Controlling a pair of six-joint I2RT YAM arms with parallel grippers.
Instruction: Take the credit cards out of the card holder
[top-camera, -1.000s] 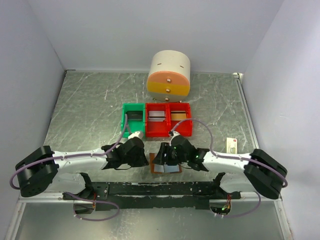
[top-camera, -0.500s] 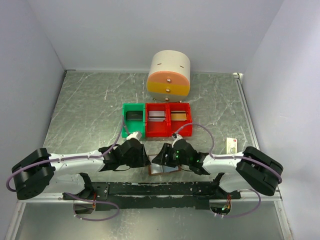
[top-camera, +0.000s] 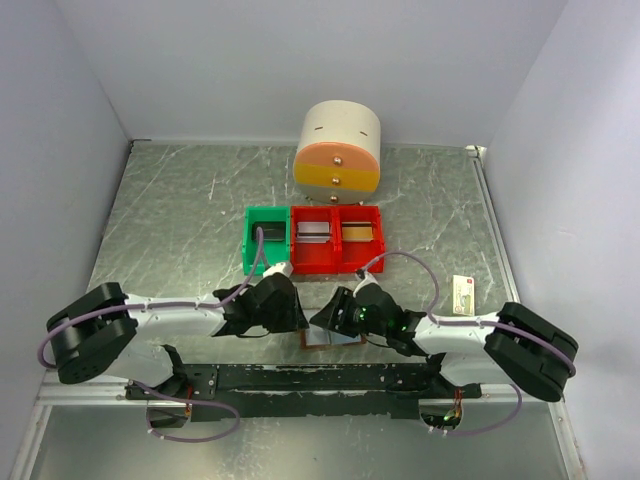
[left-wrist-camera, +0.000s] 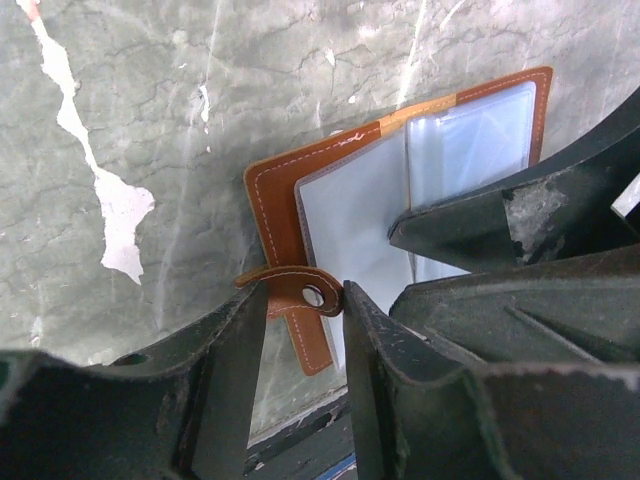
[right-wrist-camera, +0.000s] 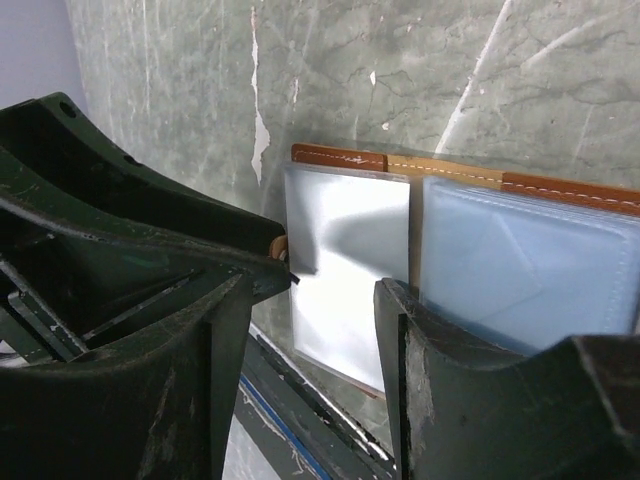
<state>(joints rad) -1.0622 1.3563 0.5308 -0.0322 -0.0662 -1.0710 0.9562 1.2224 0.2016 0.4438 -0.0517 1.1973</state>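
The card holder lies open near the table's front edge, brown with pale blue-grey inner panels; it also shows in the top view and the right wrist view. My left gripper is closing on its curled brown snap strap at the holder's left edge. My right gripper is open, its fingers straddling the holder's left panel. I cannot tell whether cards are inside the panels. A pale grey card and a tan card lie in the red bins.
The green bin and two red bins stand in a row behind the grippers. A round cream and orange drawer unit is at the back. A cream box with a red mark lies at right. The black base rail runs just below the holder.
Both grippers have shifted slightly to the right at the holder, the left one onto the strap. The holder has shifted slightly to the right.
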